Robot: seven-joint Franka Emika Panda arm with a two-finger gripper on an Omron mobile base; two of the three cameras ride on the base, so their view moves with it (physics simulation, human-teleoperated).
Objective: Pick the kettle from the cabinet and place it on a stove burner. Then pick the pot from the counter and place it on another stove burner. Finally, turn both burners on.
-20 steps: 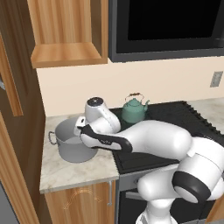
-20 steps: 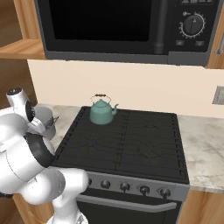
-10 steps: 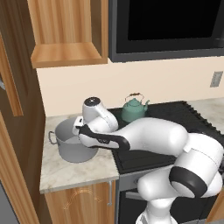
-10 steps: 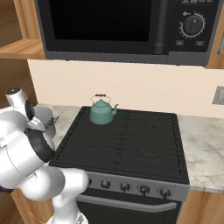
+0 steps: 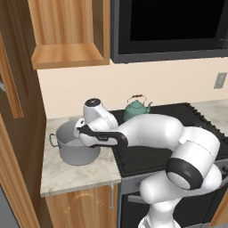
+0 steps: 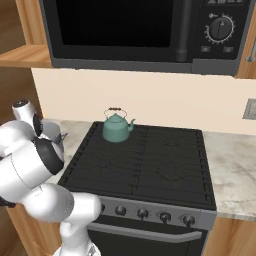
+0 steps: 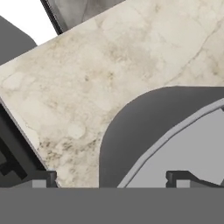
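Pot (image 7: 175, 135) rim between the open hand's (image 7: 113, 178) fingertips.

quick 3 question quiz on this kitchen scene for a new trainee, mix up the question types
1. True or false: the kettle already sits on a stove burner.
2. Multiple choice: where is the pot? A) on the counter left of the stove; B) on a front burner; C) inside the cabinet.
3. Fill in the blank: the gripper hangs over the pot's rim with its jaws ____.

Key
1. True: it stands on the back left burner.
2. A.
3. Open: one fingertip is outside the rim and one inside, neither pressing on it yet.
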